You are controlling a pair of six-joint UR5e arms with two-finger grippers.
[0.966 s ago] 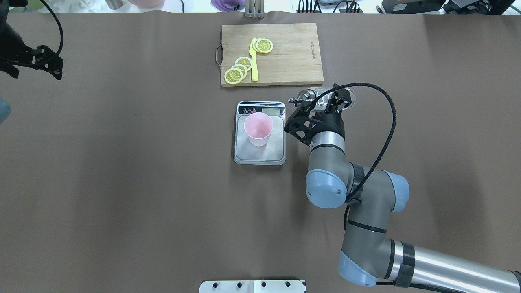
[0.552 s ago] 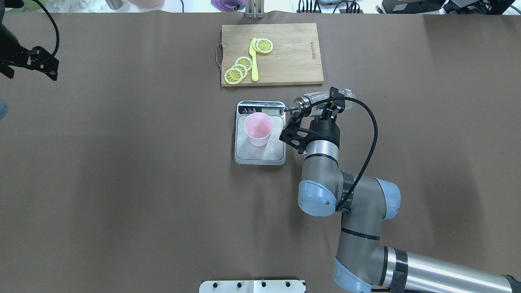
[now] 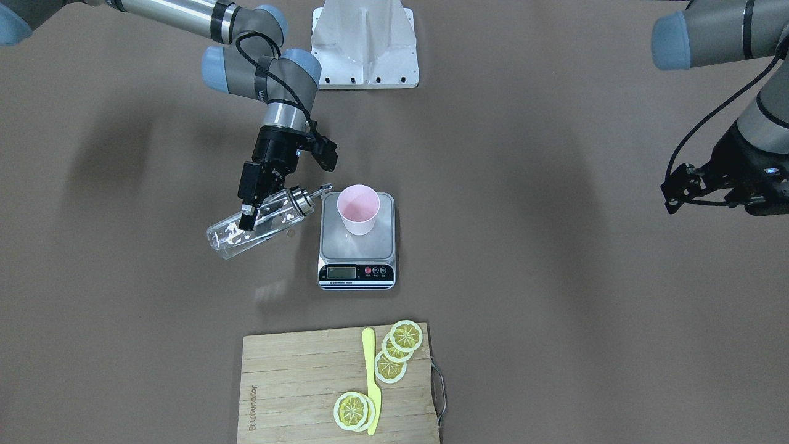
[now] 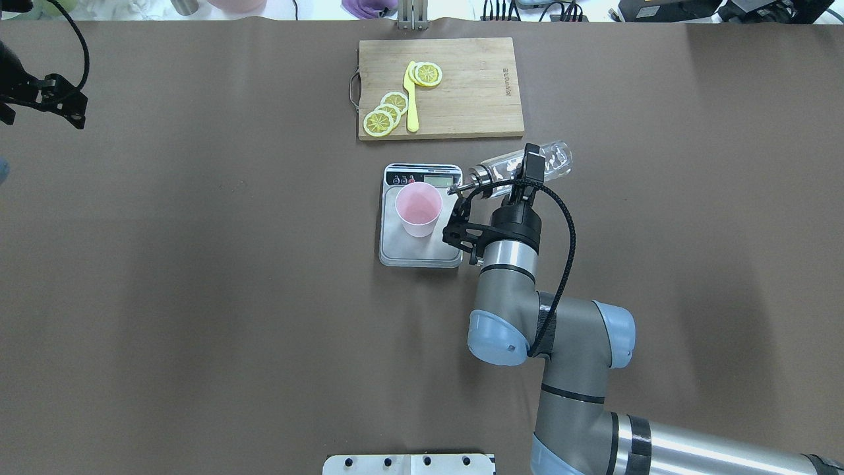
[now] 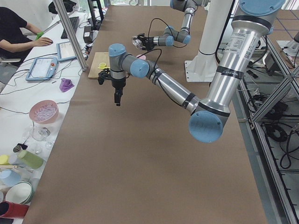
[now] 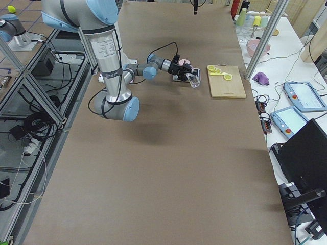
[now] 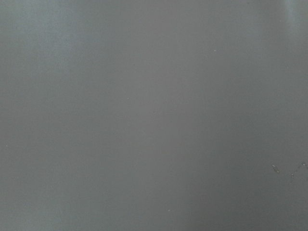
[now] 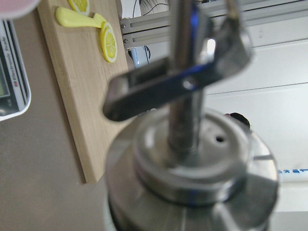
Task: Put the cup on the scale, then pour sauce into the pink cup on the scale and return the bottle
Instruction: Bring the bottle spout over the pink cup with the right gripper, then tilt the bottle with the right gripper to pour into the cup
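Right pincer [image 3: 251,214] clamps the tilted bottle [image 3: 280,216] just beside the scale [image 3: 356,248], spout [image 3: 319,190] short of the pink cup [image 3: 358,208] on its platform, so pouring seems about to begin, needing the spout carried over the rim and tipped further.

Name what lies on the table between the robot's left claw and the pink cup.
Nothing. Only bare brown table stretches between the left claw and the cup on the scale, as the overhead view shows.
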